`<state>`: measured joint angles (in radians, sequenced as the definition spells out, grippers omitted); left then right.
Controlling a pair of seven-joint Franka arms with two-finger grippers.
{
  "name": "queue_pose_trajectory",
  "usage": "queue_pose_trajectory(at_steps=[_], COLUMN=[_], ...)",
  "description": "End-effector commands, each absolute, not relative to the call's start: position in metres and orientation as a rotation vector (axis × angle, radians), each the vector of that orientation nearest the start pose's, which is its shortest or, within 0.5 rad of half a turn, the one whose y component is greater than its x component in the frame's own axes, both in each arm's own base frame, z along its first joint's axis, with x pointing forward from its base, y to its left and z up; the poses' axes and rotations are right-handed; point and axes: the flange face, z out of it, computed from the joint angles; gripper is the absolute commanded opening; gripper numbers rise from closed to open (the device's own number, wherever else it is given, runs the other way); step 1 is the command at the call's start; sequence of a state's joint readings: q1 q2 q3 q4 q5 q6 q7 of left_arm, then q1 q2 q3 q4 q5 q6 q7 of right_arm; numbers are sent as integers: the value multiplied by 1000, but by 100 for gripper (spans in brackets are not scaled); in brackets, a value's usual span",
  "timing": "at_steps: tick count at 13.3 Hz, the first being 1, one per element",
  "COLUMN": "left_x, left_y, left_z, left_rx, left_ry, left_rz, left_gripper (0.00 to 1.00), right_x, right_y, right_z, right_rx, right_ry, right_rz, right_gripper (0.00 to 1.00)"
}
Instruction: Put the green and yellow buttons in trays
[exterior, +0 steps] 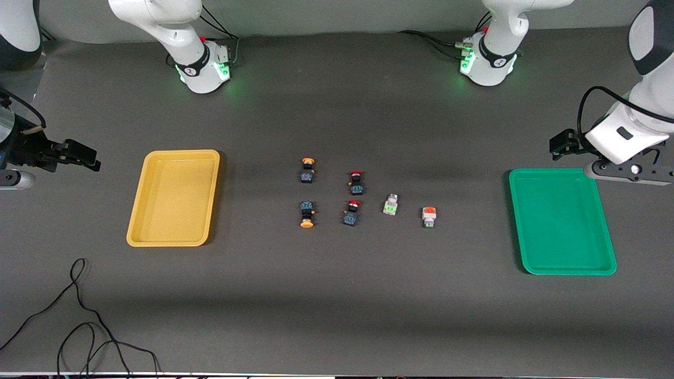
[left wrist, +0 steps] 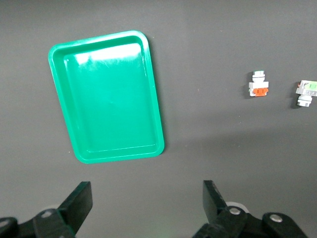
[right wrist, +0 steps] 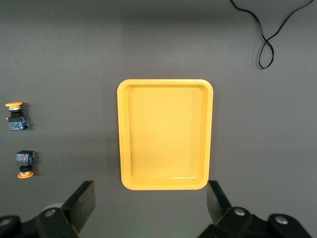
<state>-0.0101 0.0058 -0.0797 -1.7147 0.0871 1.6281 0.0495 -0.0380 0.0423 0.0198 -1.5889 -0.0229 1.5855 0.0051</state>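
- Your six buttons lie mid-table, all well apart from both trays. Two yellow-capped buttons with dark bodies sit toward the right arm's end: one (exterior: 307, 170) farther from the front camera, one (exterior: 307, 214) nearer.
- The green-faced button (exterior: 390, 205) and the orange-topped button (exterior: 429, 216), both whitish-grey, lie toward the left arm's end, neither touching the other.
- Between those pairs you have two red-capped buttons (exterior: 356, 181), one nearer the camera (exterior: 352, 212); nothing touches anything else.
- The yellow tray (exterior: 141, 221) lies flat at the right arm's end; the green tray (exterior: 518, 221) lies flat at the left arm's end.
- Left gripper (left wrist: 147, 201) hangs over bare table just beside the green tray, jaws spread wide, holding nothing.
- Right gripper (right wrist: 151, 201) hangs over bare table just beside the yellow tray, jaws likewise apart, nothing between them. Both arms wait.
- The table (exterior: 337, 305) has a matte dark grey cover. A loose black cable (exterior: 79, 316) loops on it near the front camera, at the right arm's end.
- The arm bases (exterior: 205, 68) glow green. Any marking on them is too small for you to read.
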Motion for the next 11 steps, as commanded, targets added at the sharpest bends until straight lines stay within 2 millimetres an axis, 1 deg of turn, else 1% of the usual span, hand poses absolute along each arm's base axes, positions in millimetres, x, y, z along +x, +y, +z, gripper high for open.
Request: queue_pose_trajectory(at_steps=[1,6,8,10,11], left_x=[556,554,554,551,550], left_y=[-38,-34,-34,-34,-34], left_z=[562,560,560,559,558], left_rx=[-3053,-3052,-3052,-3048,-3046], left_ry=[230,217,214,192,196], left_rz=[161,194,199,232,249], left_gripper=[99,99,99,99,99], right_x=[559,561,561,561,559], right_y=[-11,-9,1,32,55], right_z=[598,597,595,590,585], right_rx=[-3159,-3159,-3157,-3146,-3145], right_ry=[18,6,-11,-70,-104], right_rz=[68,70,75,82,89], right_gripper=[100,100,100,100,100])
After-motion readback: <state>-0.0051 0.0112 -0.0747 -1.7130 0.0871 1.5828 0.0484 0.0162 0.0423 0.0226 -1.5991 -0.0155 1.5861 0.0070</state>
